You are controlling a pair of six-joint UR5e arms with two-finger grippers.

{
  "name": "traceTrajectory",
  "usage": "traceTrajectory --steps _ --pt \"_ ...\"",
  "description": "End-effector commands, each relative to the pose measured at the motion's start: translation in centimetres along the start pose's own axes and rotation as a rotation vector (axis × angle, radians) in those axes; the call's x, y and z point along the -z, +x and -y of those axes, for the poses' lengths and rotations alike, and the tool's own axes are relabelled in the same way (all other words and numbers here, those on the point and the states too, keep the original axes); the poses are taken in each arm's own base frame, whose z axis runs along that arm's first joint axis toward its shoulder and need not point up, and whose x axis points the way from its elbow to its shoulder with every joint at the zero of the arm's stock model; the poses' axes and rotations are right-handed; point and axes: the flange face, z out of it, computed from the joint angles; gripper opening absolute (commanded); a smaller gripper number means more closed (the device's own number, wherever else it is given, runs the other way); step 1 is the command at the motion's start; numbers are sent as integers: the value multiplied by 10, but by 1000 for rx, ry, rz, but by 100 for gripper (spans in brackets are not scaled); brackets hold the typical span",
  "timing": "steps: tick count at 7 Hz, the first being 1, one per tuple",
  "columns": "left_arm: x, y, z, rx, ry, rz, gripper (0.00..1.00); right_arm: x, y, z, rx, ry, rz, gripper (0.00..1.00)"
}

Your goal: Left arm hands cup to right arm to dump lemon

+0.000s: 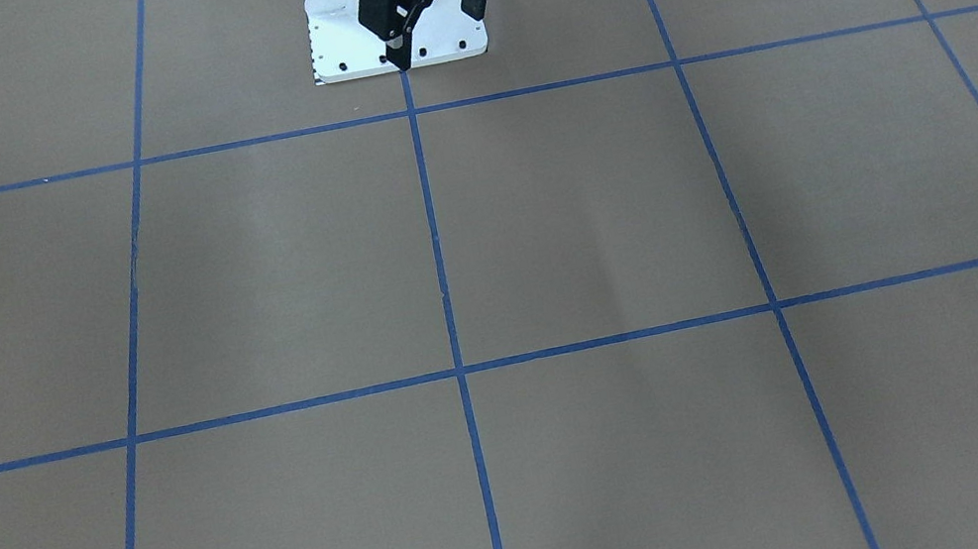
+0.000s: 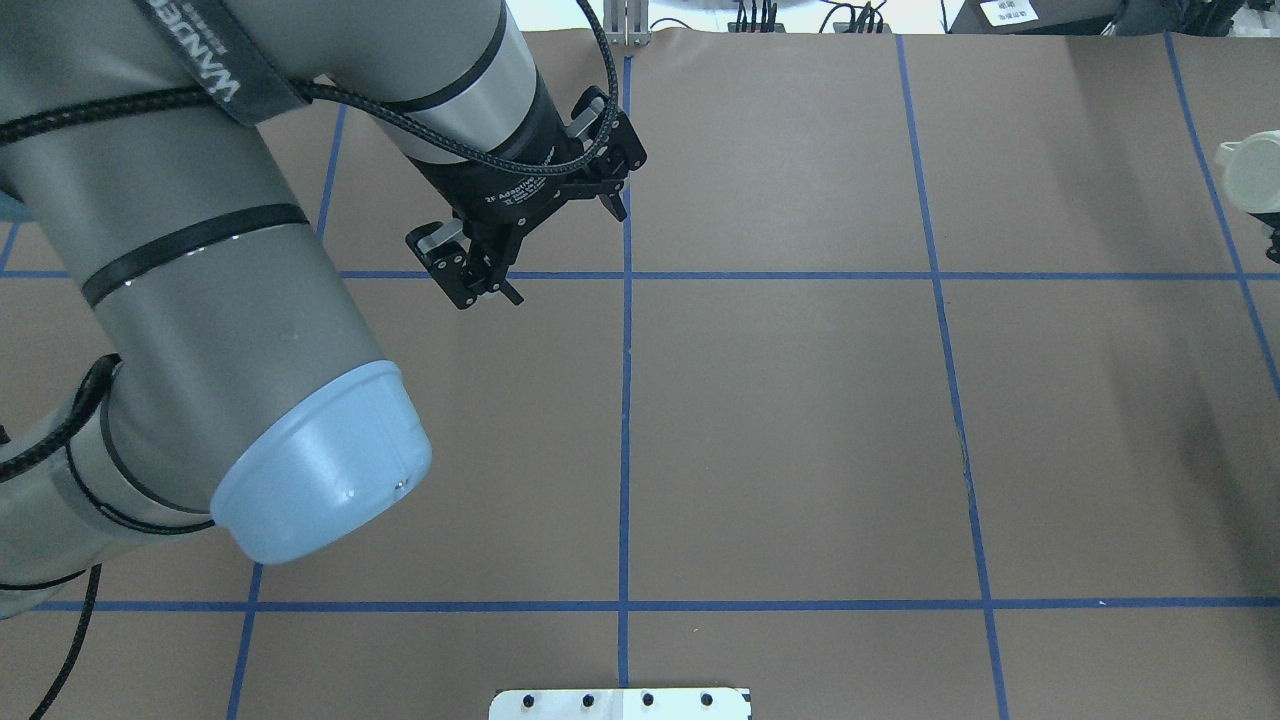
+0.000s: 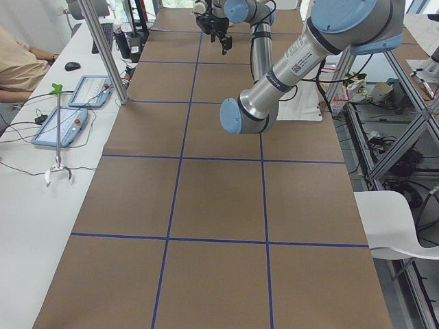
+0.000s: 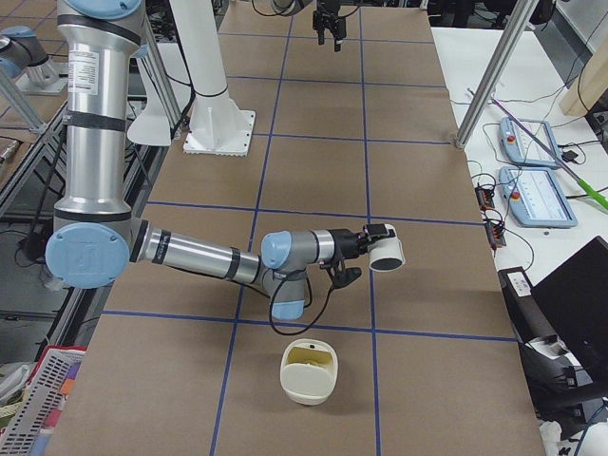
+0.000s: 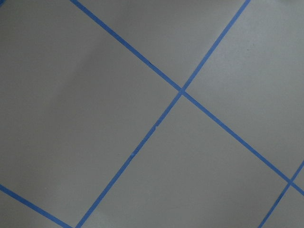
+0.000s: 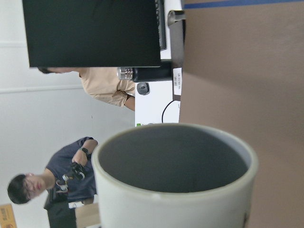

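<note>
The white cup [image 4: 387,251] is held on its side above the table, mouth pointing away from the arm, by my right gripper [image 4: 367,245], which is shut on it. The cup fills the right wrist view [image 6: 175,190]; its grey inside looks empty. It also shows at the right edge of the overhead view [image 2: 1250,172]. The lemon [image 4: 309,355] lies as a yellow-green piece in a cream bowl [image 4: 308,385] on the table, nearer the table's right end than the cup. My left gripper [image 2: 565,253] is open and empty, high over the table's middle; it also shows in the front-facing view [image 1: 436,32].
The robot's white base plate [image 1: 400,54] sits at the table's near edge. Blue tape lines [image 5: 180,90] mark the brown table. Operators, control tablets [image 4: 537,195] and metal posts [image 4: 489,81] stand along the far side.
</note>
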Motion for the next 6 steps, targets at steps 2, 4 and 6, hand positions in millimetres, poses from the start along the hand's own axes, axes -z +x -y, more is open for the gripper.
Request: traceTrajectory --steps 2,4,6 --pt "-7 3 1 -18 0 13 100 -127 -57 -126 588 47 -74 10" --pt "-14 6 5 -44 2 25 100 -141 -19 -249 931 85 -86 2" --pt "-34 16 17 -46 23 61 100 -154 -11 -374 1110 136 -132 2"
